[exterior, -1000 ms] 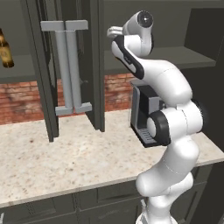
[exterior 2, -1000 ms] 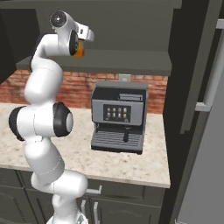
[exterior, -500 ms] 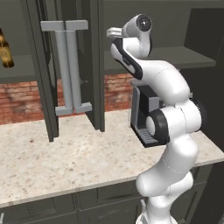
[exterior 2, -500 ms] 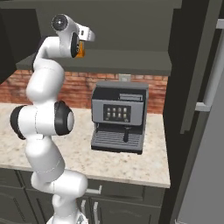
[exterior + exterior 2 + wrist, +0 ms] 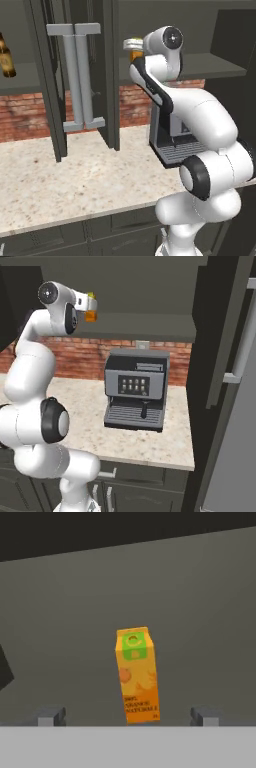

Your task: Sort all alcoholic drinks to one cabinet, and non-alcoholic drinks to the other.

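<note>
The orange juice carton [image 5: 136,674], with its green top, stands upright on the grey shelf of the right-hand cabinet. My gripper [image 5: 127,717] is open, and its two fingertips [image 5: 50,716] sit wide apart, low on either side of the carton and short of it. From the base, the gripper [image 5: 131,44] [image 5: 91,303] is up at the shelf's front edge, with the carton [image 5: 135,55] [image 5: 91,317] showing just beyond it. An amber beer bottle [image 5: 5,56] stands in the left-hand cabinet at the far left.
A coffee machine [image 5: 135,388] [image 5: 170,142] stands on the stone counter [image 5: 75,175] under the shelf. Open cabinet doors with long grey handles [image 5: 80,75] hang left of the arm. Another open dark door [image 5: 225,331] is on the right.
The hand has drawn back and down a little from the carton, which stays standing on the shelf. The jaws stay wide.
</note>
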Tool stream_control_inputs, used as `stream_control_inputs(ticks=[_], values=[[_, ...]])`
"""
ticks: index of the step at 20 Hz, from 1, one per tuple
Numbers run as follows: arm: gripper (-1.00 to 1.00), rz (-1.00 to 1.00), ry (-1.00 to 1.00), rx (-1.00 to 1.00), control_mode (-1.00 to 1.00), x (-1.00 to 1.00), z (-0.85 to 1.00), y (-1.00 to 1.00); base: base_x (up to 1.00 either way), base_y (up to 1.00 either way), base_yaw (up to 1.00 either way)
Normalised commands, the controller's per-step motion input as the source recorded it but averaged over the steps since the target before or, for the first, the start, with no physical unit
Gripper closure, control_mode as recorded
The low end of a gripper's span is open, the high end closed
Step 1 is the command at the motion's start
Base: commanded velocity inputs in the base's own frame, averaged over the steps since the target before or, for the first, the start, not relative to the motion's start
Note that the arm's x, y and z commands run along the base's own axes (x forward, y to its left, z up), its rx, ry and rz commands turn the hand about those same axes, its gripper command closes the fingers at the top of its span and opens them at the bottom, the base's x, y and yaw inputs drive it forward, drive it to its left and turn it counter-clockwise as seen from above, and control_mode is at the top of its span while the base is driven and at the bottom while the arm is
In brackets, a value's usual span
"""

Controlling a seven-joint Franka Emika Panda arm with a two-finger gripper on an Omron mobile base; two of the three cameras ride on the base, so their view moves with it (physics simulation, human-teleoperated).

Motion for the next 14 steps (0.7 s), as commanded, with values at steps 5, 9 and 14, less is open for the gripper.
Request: stream_control_inputs(ticks=[5, 9, 14], values=[[-1.00, 0.00, -0.03, 0.00, -1.00, -1.00, -0.22, 0.06, 0.00, 0.00, 0.00], [-1.00, 0.00, 0.02, 0.00, -1.00, -1.00, -0.01, 0.00, 0.00, 0.00, 0.00], [-1.00, 0.00, 0.16, 0.00, -1.00, -1.00, -0.17, -0.04, 0.00, 0.00, 0.00]])
